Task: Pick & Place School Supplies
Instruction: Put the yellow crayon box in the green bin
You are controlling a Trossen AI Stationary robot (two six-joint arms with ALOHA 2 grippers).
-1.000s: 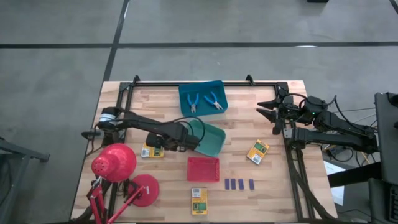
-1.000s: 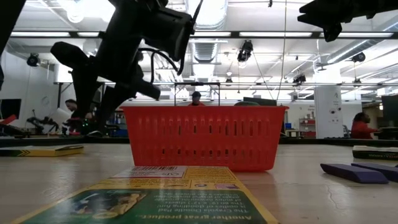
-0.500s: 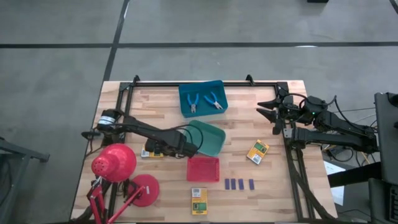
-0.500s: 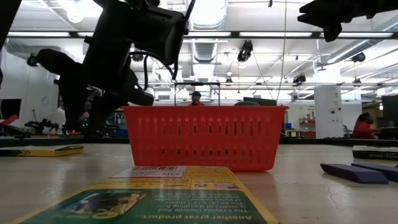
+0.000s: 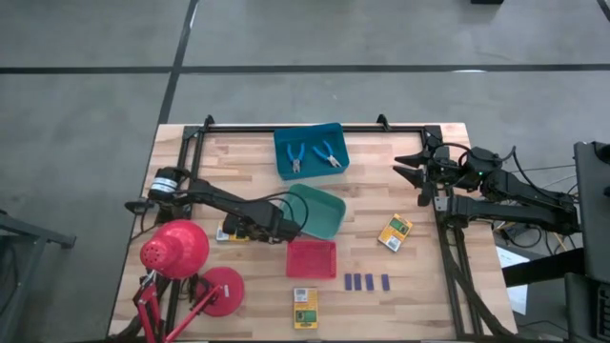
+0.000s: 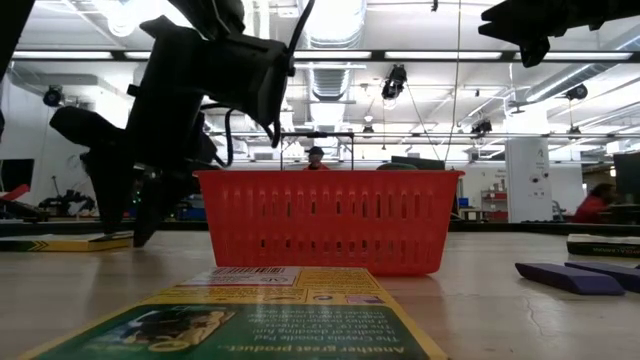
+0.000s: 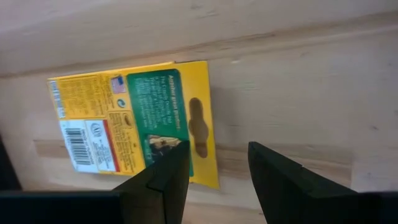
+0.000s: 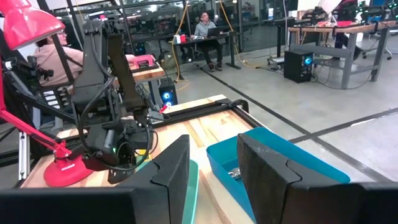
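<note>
Hidden: the left gripper (image 5: 250,232) covers part of the yellow-and-green box (image 5: 229,233) beneath it in the high view; only the box's left end shows there.
Left jaws: spread apart, empty, poised over that box's edge (the left wrist view (image 7: 214,165) shows bare wood between the two fingers, and the box (image 7: 134,127) lying flat under one of them).
Right jaws: parted, holding nothing, up at the surface's right rear by the frame (image 5: 416,166).
Other boxes: one at the right (image 5: 395,232), one at the front edge (image 5: 304,307), both lying flat.
Blocks: four dark blue-purple blocks (image 5: 368,281) in a row, just right of the red tray (image 5: 312,258).
Scissor-like tools: two (image 5: 312,156), inside the blue tray (image 5: 284,170) at the rear.
In the way: green tray (image 5: 324,214) right beside the left gripper; red desk lamp (image 5: 175,250) close on its other side.
Open room: bare wood between the green tray and the right-hand box.
</note>
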